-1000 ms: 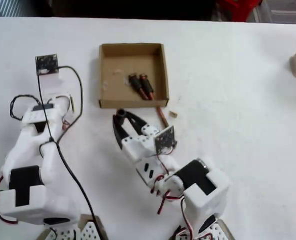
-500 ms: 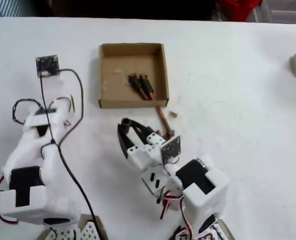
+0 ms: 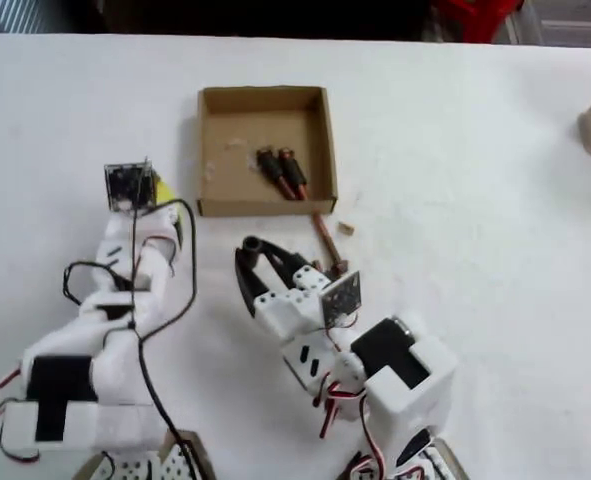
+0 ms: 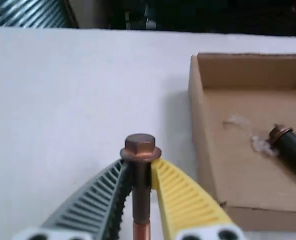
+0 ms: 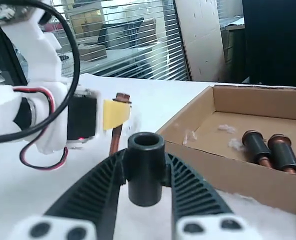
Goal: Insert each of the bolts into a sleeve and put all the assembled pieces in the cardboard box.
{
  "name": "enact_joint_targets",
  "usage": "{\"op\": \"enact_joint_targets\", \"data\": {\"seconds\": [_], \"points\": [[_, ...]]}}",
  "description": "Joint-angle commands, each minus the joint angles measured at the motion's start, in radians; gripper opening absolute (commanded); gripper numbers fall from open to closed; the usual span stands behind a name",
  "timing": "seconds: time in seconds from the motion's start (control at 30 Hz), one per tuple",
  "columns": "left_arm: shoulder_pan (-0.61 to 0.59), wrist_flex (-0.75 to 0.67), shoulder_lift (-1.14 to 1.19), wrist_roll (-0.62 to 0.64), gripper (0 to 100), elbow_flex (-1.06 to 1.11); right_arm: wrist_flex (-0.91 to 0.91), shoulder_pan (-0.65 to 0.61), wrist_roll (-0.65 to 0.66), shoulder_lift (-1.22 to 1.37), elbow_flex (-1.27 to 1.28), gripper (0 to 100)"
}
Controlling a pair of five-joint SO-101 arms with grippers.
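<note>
While right gripper (image 5: pixel 144 159) pinches sleeve (image 5: pixel 145 181) unmoved | left gripper (image 4: pixel 140 165), pinching bolt (image 4: pixel 140 148), shifted toward cardboard box (image 3: pixel 263 207)

Copper bolt (image 4: pixel 140 149) in left claw (image 4: pixel 140 165), black sleeve (image 5: pixel 145 175) in right claw (image 5: pixel 145 159), two assembled pieces (image 3: pixel 281 172) in box (image 3: pixel 263 207)

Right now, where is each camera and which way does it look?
High view: fixed above the table, looking down on the brown cardboard box and both white arms.
Left wrist view: on the left wrist, facing the box past the left gripper, shut on a copper hex-head bolt.
Right wrist view: on the right wrist, facing the box past the right gripper, shut on a black tube sleeve.
Shared: both wrist views show two assembled pieces in the box.
</note>
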Motion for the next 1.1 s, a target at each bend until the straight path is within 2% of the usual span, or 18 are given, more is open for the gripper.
{"op": "enact_joint_targets", "data": {"seconds": [0.0,0.23,0.4,1.07], "points": [[0.047,-0.075,-0.213,0.002,2,0.034,-0.024,0.001,-0.008,-0.005,0.000,1.5],[0.122,-0.160,-0.542,0.002,2,0.209,-0.019,0.001,-0.008,-0.005,0.000,1.5],[0.206,-0.110,-0.777,0.009,2,0.342,-0.018,-0.002,-0.008,-0.005,0.000,1.5],[0.410,0.592,-1.523,0.011,2,0.391,-0.016,-0.018,-0.008,-0.004,0.000,1.5]]}}
